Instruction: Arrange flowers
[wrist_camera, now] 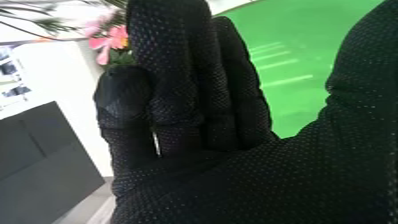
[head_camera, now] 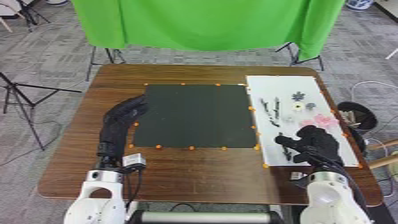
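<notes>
The right hand [head_camera: 323, 143], at the white board's [head_camera: 269, 85] 5 o'clock, is closing, thumb apart. Pink flowers [head_camera: 322, 120] lie at its 12 o'clock, partly hidden in the wrist view. Left hand [head_camera: 133, 106], mat's [head_camera: 197, 117] 10 o'clock: can't tell its state.

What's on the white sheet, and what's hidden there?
Pink flowers, a small pale flower and dark, slender pieces lie on the white sheet. The right robot hand hides part of its near end; anything beneath cannot be seen.
</notes>
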